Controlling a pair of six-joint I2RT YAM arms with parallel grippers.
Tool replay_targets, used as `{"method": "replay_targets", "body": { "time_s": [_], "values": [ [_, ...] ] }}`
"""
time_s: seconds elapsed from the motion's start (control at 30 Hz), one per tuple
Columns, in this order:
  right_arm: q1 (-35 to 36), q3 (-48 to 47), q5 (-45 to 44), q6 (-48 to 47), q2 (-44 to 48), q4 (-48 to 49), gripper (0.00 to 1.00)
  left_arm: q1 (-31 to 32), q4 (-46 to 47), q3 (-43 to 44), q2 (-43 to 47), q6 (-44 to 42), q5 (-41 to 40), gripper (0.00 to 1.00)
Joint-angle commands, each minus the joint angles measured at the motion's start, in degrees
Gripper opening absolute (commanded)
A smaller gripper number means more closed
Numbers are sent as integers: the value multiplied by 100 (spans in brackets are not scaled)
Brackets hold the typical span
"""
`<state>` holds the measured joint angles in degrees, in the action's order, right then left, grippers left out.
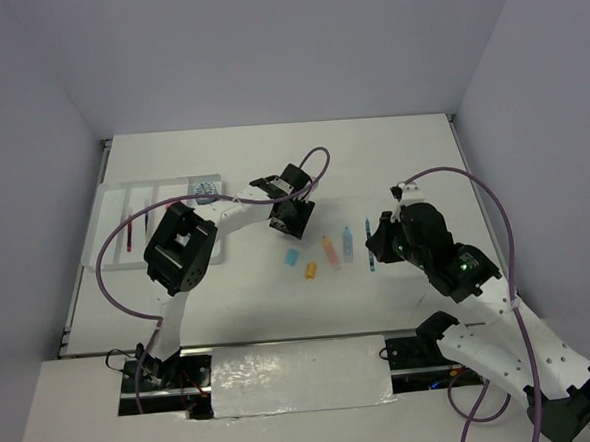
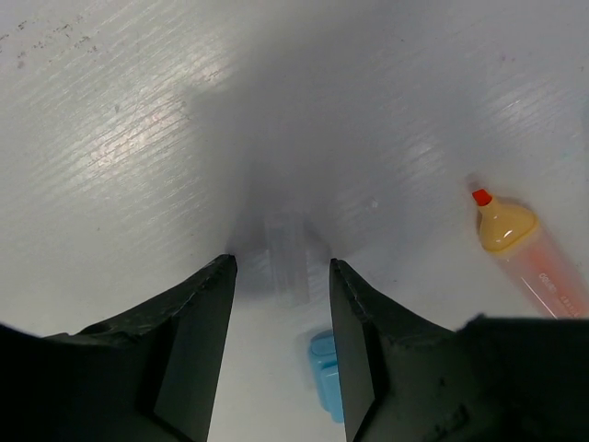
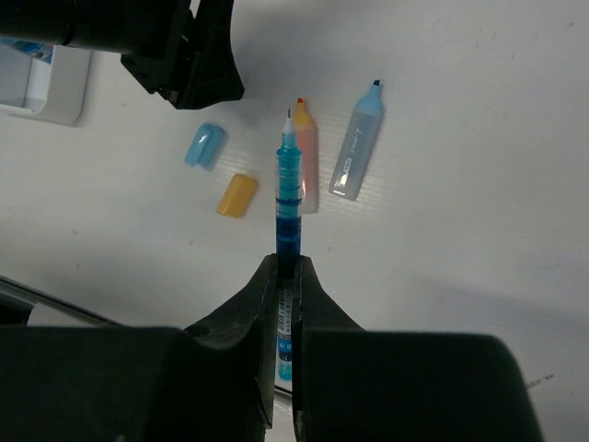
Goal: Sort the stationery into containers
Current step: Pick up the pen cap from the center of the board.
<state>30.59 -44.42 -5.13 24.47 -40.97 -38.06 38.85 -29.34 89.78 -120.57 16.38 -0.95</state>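
My left gripper [image 1: 291, 221] is open and hovers low over a short clear piece [image 2: 287, 253], which lies on the table between its fingertips. A light-blue cap [image 2: 324, 373] lies just in front, and a peach highlighter [image 2: 525, 253] lies to the right. My right gripper [image 3: 285, 267] is shut on a thin blue pen [image 3: 289, 198] and holds it above the table. Below it lie the light-blue cap [image 3: 203, 145], an orange cap [image 3: 236, 195], the peach highlighter [image 3: 306, 157] and a light-blue highlighter [image 3: 357, 152]. The white tray [image 1: 109, 207] at the left holds a red pen [image 1: 131, 236], a blue pen [image 1: 147, 222] and a blue-white roll [image 1: 207, 189].
The loose pieces lie in a row between the two grippers: the light-blue cap [image 1: 291, 255], orange cap [image 1: 311, 271], peach highlighter [image 1: 330, 251] and light-blue highlighter [image 1: 347, 243]. Purple cables loop over both arms. White walls close in the table at the back and sides.
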Motion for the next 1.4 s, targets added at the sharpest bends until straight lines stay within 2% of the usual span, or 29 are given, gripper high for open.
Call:
{"method": "replay_targets", "body": {
  "time_s": [0.0,0.17,0.47,0.63,0.67,0.73,0.93,1.1,1.37],
  "values": [
    [-27,57,161,-100,116,308,0,35,43,75,-151,-135,-44,58],
    [-18,74,205,-109,81,317,0,35,-1,233,-265,-144,-160,57],
    [-18,57,354,-92,81,370,0,44,-194,242,-379,-197,-450,41],
    [-18,39,337,-100,116,344,0,44,-116,6,-362,-100,-178,23],
    [-27,39,372,-100,142,370,0,44,41,-91,-318,-48,31,12],
    [-18,65,433,-126,159,405,0,44,209,-389,-187,31,225,0],
    [-9,363,934,-144,186,878,0,61,947,-1014,481,496,586,0],
    [-9,654,1189,-74,195,1441,0,79,2080,-1524,1446,954,956,0],
    [131,978,1382,180,273,2109,0,175,3064,-1893,2756,1385,877,0]
  ]
}}
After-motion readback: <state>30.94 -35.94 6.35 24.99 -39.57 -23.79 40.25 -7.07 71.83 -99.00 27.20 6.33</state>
